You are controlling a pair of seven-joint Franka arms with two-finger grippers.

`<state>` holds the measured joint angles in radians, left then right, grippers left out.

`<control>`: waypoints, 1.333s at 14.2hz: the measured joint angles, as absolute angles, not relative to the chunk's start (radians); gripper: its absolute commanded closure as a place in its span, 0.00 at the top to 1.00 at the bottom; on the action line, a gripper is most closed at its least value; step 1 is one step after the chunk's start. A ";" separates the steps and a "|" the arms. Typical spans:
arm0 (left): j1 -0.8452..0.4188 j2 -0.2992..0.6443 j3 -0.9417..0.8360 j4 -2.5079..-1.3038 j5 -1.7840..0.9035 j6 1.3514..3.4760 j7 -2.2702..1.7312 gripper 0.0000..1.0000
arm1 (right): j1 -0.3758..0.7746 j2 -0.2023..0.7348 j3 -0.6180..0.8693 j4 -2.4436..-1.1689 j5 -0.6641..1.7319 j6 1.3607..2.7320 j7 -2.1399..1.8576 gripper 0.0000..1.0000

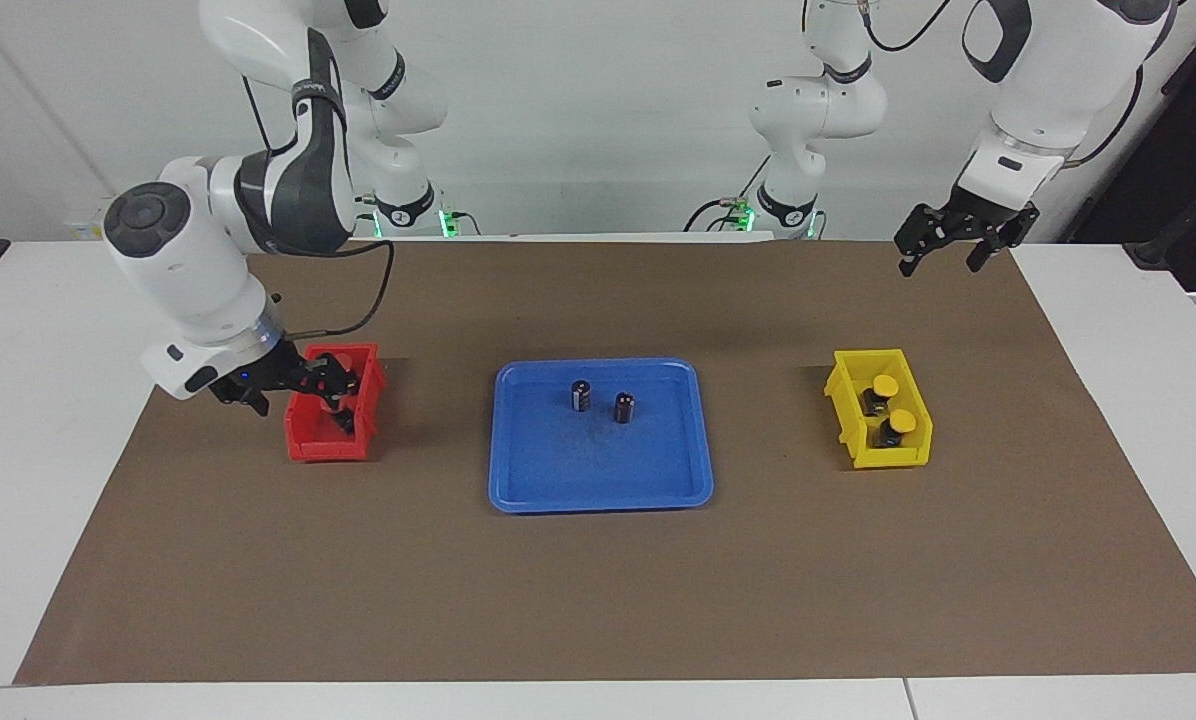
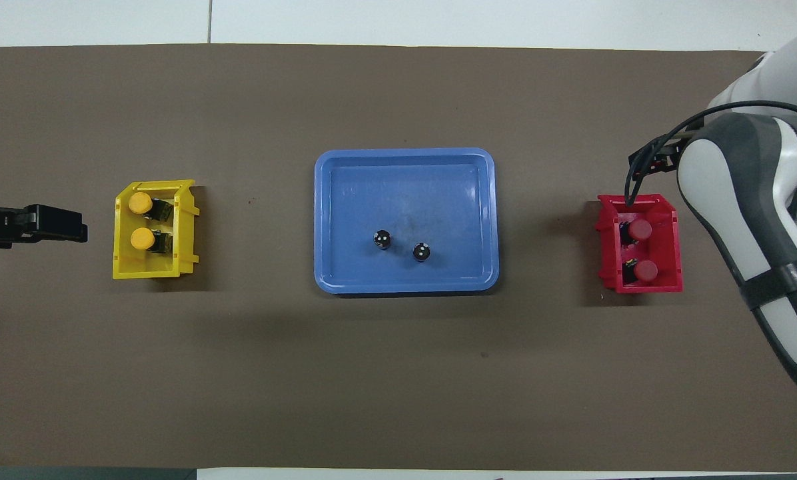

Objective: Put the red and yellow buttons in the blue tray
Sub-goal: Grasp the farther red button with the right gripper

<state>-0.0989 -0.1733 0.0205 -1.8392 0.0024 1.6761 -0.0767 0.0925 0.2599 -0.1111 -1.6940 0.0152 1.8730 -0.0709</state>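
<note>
Level with the bins, the left gripper (image 1: 941, 260) hangs in the air over the edge of the brown mat (image 1: 598, 600), toward the left arm's end of the table (image 1: 38, 420). Its fingers stand apart and it holds nothing; this arm waits.

The right arm bends down toward its own end of the table, and the right gripper (image 1: 330, 384) is low over the red bin (image 1: 303, 440), at the end of the bin that is farther from the robots. This gripper is open, and it touches nothing in the bin.

Both red buttons (image 2: 640, 229) are in the red bin, one nearer to the robots and one farther, and from above both red caps are visible. At the left arm's end, the two yellow buttons (image 1: 885, 387) sit in the yellow bin (image 1: 893, 458) in the same way, one after the other.

Between the two bins, well apart from each, lies the blue tray (image 1: 598, 480). No red or yellow button is in it. Two dark cylinders (image 1: 581, 395) with silvery tops stand upright in the half of the tray that is nearer to the robots, near each other but not touching.

Farther from the robots than the tray and the bins, only the brown mat covers the table.
</note>
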 measured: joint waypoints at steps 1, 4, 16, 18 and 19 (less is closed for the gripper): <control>-0.099 -0.173 0.021 -1.839 0.002 1.676 -0.077 1.00 | 0.092 0.258 -0.112 -1.714 0.016 1.877 -0.071 0.77; -0.099 -0.173 0.021 -1.840 0.002 1.676 -0.077 1.00 | 0.091 0.243 -0.112 -1.782 0.016 1.913 -0.071 0.75; -0.091 -0.174 0.024 -1.841 0.002 1.676 -0.078 1.00 | 0.091 0.175 -0.110 -2.013 0.018 2.108 -0.104 0.64; -0.090 -0.174 0.024 -1.841 0.002 1.676 -0.078 1.00 | 0.090 0.169 -0.111 -2.024 0.018 2.122 -0.125 0.64; -0.089 -0.174 0.024 -1.841 0.002 1.676 -0.078 1.00 | 0.090 0.163 -0.111 -2.035 0.018 2.137 -0.128 0.64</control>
